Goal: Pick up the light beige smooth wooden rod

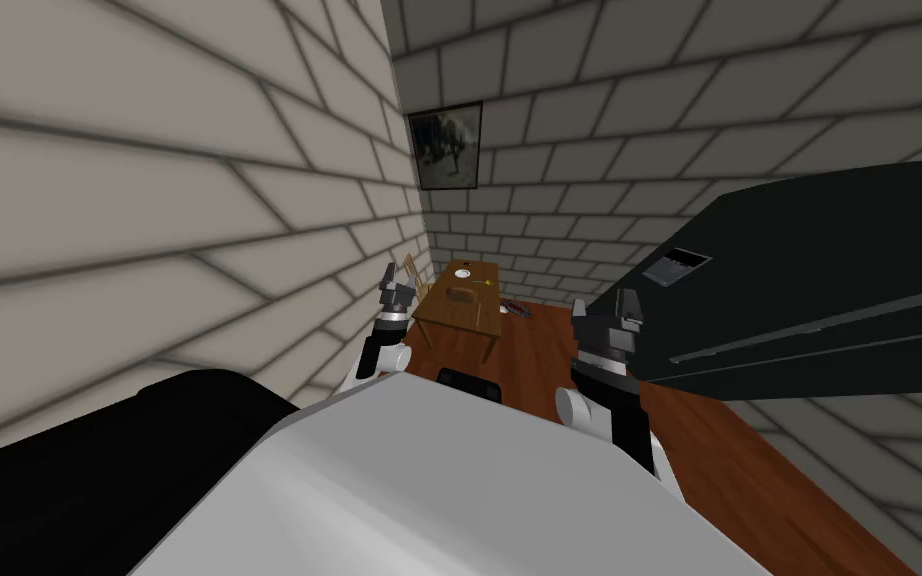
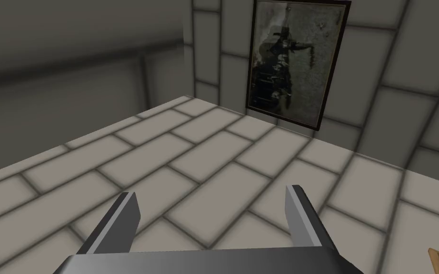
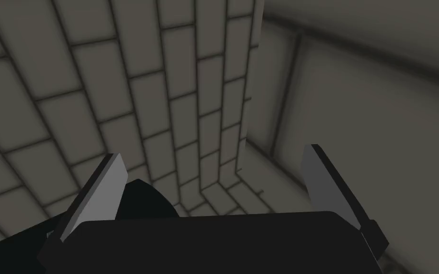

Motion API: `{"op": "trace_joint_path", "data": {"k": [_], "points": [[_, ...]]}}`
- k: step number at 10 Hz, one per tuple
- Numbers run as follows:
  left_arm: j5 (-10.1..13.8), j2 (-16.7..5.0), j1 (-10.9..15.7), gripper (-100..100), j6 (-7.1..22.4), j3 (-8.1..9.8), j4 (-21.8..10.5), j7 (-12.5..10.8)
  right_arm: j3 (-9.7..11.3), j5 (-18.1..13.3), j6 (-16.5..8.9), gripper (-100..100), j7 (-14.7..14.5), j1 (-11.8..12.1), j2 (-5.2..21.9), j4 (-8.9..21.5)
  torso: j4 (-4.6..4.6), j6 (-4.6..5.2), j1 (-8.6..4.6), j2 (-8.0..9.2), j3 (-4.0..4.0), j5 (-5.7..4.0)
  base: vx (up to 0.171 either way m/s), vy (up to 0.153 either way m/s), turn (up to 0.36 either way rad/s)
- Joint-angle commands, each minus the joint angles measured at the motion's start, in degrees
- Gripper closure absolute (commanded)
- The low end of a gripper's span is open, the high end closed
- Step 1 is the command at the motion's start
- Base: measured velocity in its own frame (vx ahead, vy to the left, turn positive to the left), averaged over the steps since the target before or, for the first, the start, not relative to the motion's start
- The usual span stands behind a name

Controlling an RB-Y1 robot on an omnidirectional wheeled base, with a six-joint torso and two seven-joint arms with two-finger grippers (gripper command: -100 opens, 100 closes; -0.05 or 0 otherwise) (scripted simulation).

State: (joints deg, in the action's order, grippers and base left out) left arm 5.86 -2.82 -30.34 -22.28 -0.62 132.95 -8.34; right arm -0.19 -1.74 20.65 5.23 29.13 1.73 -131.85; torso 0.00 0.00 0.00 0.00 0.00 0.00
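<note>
**Holdings: one distant table, two idle grippers**

Item 1: a brown wooden table (image 1: 449,312), far ahead in the brick corner on a reddish-brown plank floor (image 1: 549,360), recorded from the head view. It carries a white round dish (image 1: 463,272), a brown block (image 1: 462,294) and a thin pale yellowish sliver (image 1: 490,283) near the table's right edge. The sliver is perhaps the rod, but it is too small to tell.

Item 2: the left gripper (image 1: 392,275), upright beside the left wall. Its wrist view supplies the fingers (image 2: 118,223), spread apart and holding nothing.

Item 3: the right gripper (image 1: 624,300), upright before a large black appliance (image 1: 829,270). In its wrist view the fingers (image 3: 100,192) are likewise spread and empty.
</note>
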Motion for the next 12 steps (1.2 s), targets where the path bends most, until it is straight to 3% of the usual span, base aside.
{"op": "trace_joint_path", "data": {"k": [1, 4, 7, 8, 9, 10, 11, 12], "points": [[0.0, 0.0, 0.0, 0, 0.0, 0.00, 0.0, 0.0, 1.4, -1.5, -0.7, -100, 0.5, -0.4, 2.1, 0.1, 0.00, 0.00, 0.00, 0.00, 0.00, 0.00, -0.058, -0.009, 0.178], [0.0, 0.0, 0.0, 0, 0.0, 0.00, 0.0, 0.0, 4.6, -5.4, -2.1, -100, 1.8, -1.4, 5.4, 0.5, 0.08, -0.03, -0.07, 0.35, 0.20, -0.01, -0.106, -0.021, 0.293], [0.0, 0.0, 0.0, 0, 0.0, 0.00, 0.0, 0.0, 9.4, -10.7, -4.1, -100, 3.4, -2.4, 9.3, 1.6, 0.13, -0.03, -0.11, 0.55, 0.32, -0.03, -0.154, -0.017, 0.384], [0.0, 0.0, 0.0, 0, 0.0, 0.00, 0.0, 0.0, 9.4, -11.7, -4.1, -100, 3.4, -2.4, 9.3, 1.6, 0.14, -0.03, -0.05, 0.60, 0.35, -0.01, -0.119, -0.002, 0.148], [0.0, 0.0, 0.0, 0, 0.0, 0.00, 0.0, 0.0, 11.3, -13.7, -4.8, -100, 4.0, -2.8, 10.8, 2.1, 0.12, 0.02, -0.09, 0.49, 0.29, -0.02, -0.092, 0.001, 0.314], [0.0, 0.0, 0.0, 0, 0.0, 0.00, 0.0, 0.0, 11.3, -14.2, -4.8, -100, 4.0, -2.8, 10.8, 2.1, 0.09, -0.03, -0.08, 0.37, 0.23, -0.02, -0.048, -0.007, 0.137], [0.0, 0.0, 0.0, 0, 0.0, 0.01, 0.0, 0.0, 13.2, -16.4, -5.5, -100, 4.7, -3.1, 12.4, 2.8, 0.07, 0.03, -0.13, 0.21, 0.14, -0.03, -0.054, 0.012, 0.268], [0.0, 0.0, 0.0, 0, 0.0, 0.00, 0.0, 0.0, 13.2, -17.1, -5.5, -100, 4.7, -3.1, 12.4, 2.8, 0.05, -0.01, -0.07, 0.20, 0.12, -0.02, -0.062, 0.005, 0.161]]}}
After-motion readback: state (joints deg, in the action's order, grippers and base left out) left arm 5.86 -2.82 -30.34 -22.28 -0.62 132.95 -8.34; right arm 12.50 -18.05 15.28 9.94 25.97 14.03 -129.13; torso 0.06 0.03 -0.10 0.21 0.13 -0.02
